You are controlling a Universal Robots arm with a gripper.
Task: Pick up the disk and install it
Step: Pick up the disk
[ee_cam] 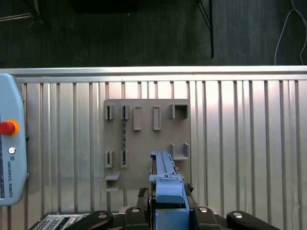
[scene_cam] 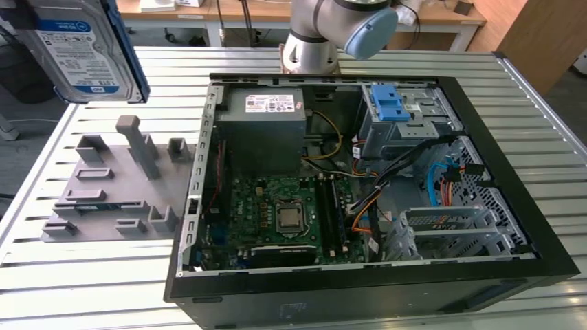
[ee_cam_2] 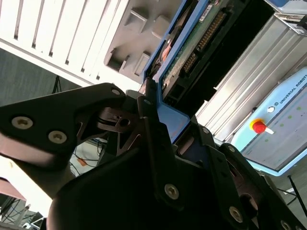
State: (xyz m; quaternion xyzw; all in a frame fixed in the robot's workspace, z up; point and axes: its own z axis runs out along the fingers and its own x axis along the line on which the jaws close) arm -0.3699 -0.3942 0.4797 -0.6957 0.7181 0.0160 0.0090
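Pincer (ee_cam: 169,214) tight around the disk (scene_cam: 82,48), high above the grey fixture plate (ee_cam: 145,143)

The exterior view looks down at a slant from high above the ribbed silver metal table (scene_cam: 92,289), across the open black computer case (scene_cam: 367,292) towards the grey robot arm's base (scene_cam: 307,51). The first wrist view faces straight down from well above the flat grey slotted fixture plate (ee_cam: 144,139), while the second wrist view sits close behind the black gripper (ee_cam_2: 168,112), looking obliquely past it. All 3 views share that plate and the blue-bracketed silver disk (scene_cam: 82,48); both wrist views share the light-blue pendant with a red button (ee_cam: 9,148).
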